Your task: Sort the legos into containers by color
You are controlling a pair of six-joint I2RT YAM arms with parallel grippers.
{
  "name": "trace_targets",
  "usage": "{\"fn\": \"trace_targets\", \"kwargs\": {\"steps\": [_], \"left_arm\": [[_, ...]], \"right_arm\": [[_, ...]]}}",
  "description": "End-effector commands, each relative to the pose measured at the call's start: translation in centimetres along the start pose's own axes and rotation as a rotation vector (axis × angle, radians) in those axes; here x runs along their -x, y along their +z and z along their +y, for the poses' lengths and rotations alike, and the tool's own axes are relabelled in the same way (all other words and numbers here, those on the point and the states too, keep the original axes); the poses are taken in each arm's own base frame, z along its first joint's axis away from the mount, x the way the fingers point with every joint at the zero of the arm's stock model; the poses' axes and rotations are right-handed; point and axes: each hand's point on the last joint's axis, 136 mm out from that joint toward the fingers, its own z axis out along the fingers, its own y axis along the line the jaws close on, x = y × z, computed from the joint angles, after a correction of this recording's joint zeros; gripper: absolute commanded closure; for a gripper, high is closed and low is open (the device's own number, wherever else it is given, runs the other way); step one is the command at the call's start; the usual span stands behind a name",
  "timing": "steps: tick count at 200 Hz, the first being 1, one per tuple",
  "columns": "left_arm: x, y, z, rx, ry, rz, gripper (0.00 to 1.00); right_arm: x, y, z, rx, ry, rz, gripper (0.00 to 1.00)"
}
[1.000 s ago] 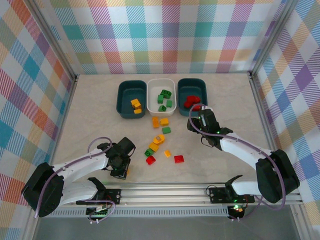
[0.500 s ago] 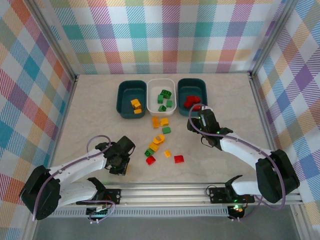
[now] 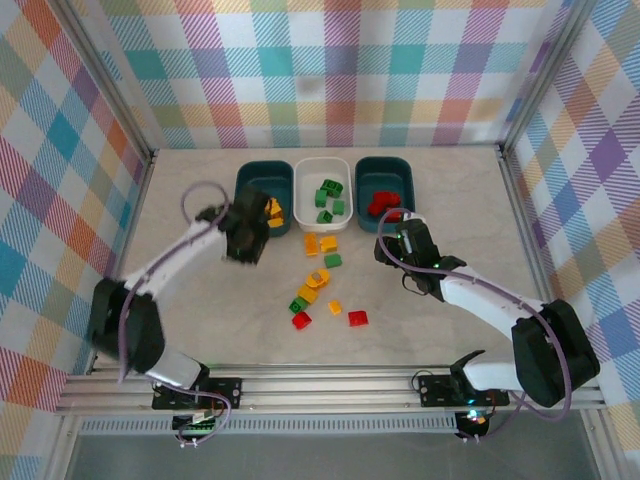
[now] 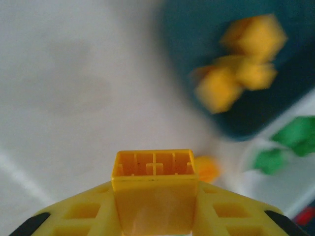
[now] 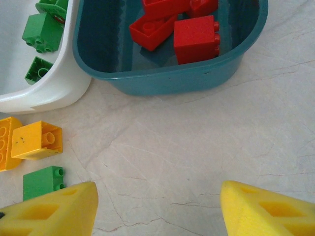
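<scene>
Holding a yellow-orange brick point(image 4: 153, 169) in the left gripper point(image 3: 246, 238)

Left jaws are clamped on the brick, which sits between the fingers. The gripper hangs at the near edge of the left teal tub point(image 3: 246, 188), which has yellow bricks point(image 3: 271, 210) in it. Right gripper point(image 5: 157, 204) is spread wide with nothing in it, low over the table point(image 3: 200, 310), just in front of the right teal tub point(image 5: 167, 81) with red bricks point(image 5: 197, 37). White tub point(image 3: 322, 170) between the two has green bricks point(image 3: 329, 194). Loose bricks point(image 3: 318, 278) in yellow, green and red are scattered mid-table, near the tubs' front.
</scene>
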Motion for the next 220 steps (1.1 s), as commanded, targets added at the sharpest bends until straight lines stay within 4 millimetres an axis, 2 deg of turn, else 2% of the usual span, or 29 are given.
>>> {"fn": "trace_targets", "kwargs": {"steps": [1, 39, 70, 88, 108, 123, 134, 156, 177, 190, 200, 209, 220], "left_arm": [[0.2, 0.6, -1.7, 0.010, 0.204, 0.023, 0.67], [0.8, 3.0, -4.7, -0.006, 0.207, 0.040, 0.63], [3.2, 5.5, -8.2, -0.010, 0.291, 0.004, 0.59], [4.5, 8.2, -8.6, 0.003, 0.287, 0.033, 0.58], [4.6, 11.4, -8.4, 0.014, 0.270, 0.122, 0.56], [4.6, 12.4, -8.3, 0.035, 0.287, 0.139, 0.56], [4.6, 12.5, -8.6, 0.024, 0.300, 0.140, 0.54], [4.6, 11.0, -10.1, -0.038, 0.316, 0.142, 0.47], [4.2, 7.1, -12.7, -0.163, 0.366, 0.135, 0.39], [3.7, 3.8, -14.2, -0.247, 0.424, 0.123, 0.35], [3.2, 1.1, -14.7, -0.295, 0.471, 0.104, 0.31], [3.0, -1.3, -14.7, -0.340, 0.500, 0.083, 0.28], [3.0, -3.1, -13.2, -0.364, 0.518, 0.053, 0.22]], "right_arm": [[0.5, -0.5, 0.3, 0.014, 0.008, -0.033, 0.33], [0.5, -0.5, 0.4, 0.020, 0.009, -0.033, 0.33], [0.4, -0.4, 0.4, 0.022, 0.008, -0.028, 0.33], [0.4, -0.4, 0.4, 0.023, 0.010, -0.027, 0.33], [0.5, -0.6, 0.5, 0.026, 0.010, -0.031, 0.33], [0.4, -0.4, 0.6, 0.029, 0.009, -0.027, 0.33], [0.4, -0.4, 0.7, 0.032, 0.007, -0.023, 0.33], [0.3, -0.3, 0.7, 0.031, 0.000, -0.024, 0.33], [0.2, -0.4, 1.5, 0.053, -0.024, -0.026, 0.33], [0.0, -0.6, 3.1, 0.095, -0.080, -0.026, 0.33], [-0.5, -0.6, 4.9, 0.135, -0.138, -0.003, 0.32], [-1.4, -0.4, 6.6, 0.170, -0.201, 0.036, 0.32], [-2.9, -0.3, 8.3, 0.190, -0.284, 0.110, 0.31]]}}
